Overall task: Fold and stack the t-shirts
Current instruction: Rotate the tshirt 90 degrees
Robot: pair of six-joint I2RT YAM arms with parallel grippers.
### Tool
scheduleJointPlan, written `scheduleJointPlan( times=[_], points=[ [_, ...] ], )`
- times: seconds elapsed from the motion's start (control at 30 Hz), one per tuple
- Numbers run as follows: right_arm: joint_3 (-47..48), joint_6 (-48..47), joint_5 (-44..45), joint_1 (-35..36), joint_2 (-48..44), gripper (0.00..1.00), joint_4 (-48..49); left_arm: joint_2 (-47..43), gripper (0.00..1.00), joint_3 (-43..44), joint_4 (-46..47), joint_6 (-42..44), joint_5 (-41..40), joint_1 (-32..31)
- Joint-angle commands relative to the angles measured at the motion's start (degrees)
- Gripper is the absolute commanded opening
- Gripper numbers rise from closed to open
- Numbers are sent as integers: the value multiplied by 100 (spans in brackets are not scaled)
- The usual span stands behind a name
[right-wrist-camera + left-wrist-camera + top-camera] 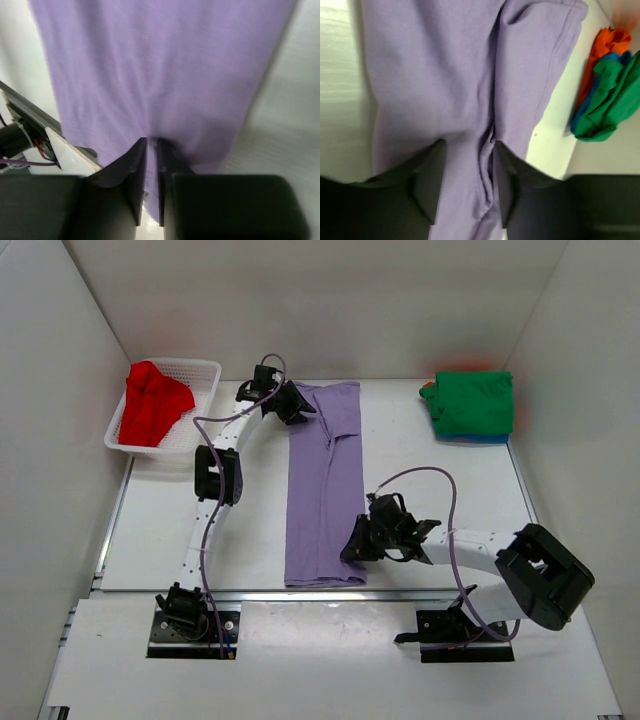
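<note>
The lavender shirt (325, 485) lay in a long folded strip down the middle of the surface (440, 500). The left gripper (292, 403) sat at its far end, jaws part-open just above the cloth. The right gripper (355, 540) was at the near hem, nearly closed, pinching the edge. The red shirt (152, 402) sat in the basket (205, 375), and the green shirt (475, 400) was stacked far right.

Mostly hidden under green shirt (617, 97): blue shirt (584, 107), orange shirt (607, 45).
</note>
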Motion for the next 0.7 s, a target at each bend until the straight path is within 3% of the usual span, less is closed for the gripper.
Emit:
scheduleJointPlan(
  times=[0.0, 0.03, 0.1, 0.2, 0.27, 0.3, 0.37, 0.47, 0.67],
  points=[
    [423, -876, 434, -59, -541, 22, -156, -828, 57, -26, -201, 255, 114, 121],
    [581, -1060, 478, -120, -707, 26, -367, -1005, 59, -202, -315, 344, 80, 78],
    [836, -1360, 567, -365, -1068, 44, -780, -1708, 65, -537, -797, 791, -86, 69],
    [1126, -1721, 252, -1067, -1324, 57, -1535, -2856, 67, -1692, -1640, 1633, -568, 7],
    [1250, -1896, -449, -1638, -1368, 58, -2290, -4321, 68, -4014, -1522, 1969, -833, -229],
    [1207, -1880, -566, -1894, -1411, 57, -2389, -4729, 68, -4714, -1111, 1980, -939, -343],
    [979, -1880, -743, -2106, -1657, 58, -2539, -5898, 68, -7119, -476, 1875, -923, -458],
    [724, -1748, -716, -2029, -1947, 58, -2724, -7550, 69, -9162, -184, 1804, -1062, -739],
    [-129, -1047, -594, -1177, -2054, 58, -2374, -9099, 70, -11626, 351, 1252, -1186, -1451]
  ],
)
